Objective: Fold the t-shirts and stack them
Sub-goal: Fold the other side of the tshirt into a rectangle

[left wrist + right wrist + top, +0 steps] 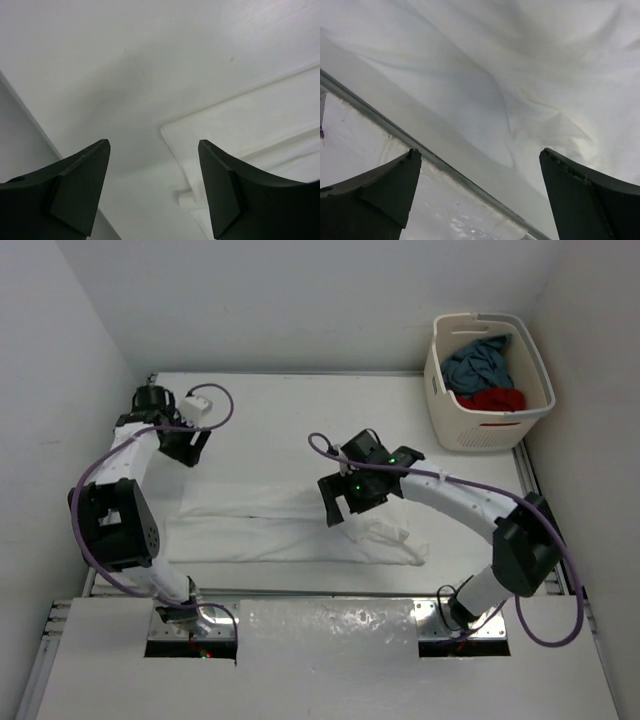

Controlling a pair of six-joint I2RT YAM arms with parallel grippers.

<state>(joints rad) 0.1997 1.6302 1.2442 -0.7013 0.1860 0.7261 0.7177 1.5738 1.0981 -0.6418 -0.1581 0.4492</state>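
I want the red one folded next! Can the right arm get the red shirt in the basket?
Probably yes. The right hand is open and empty, the basket has no lid, and the red shirt lies uncovered. It would have to reach in from above.

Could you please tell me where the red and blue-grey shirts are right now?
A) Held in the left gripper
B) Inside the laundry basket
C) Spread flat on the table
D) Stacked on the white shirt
B: the red shirt and the blue-grey shirt lie bunched inside the cream basket, and only the white shirt lies on the table.
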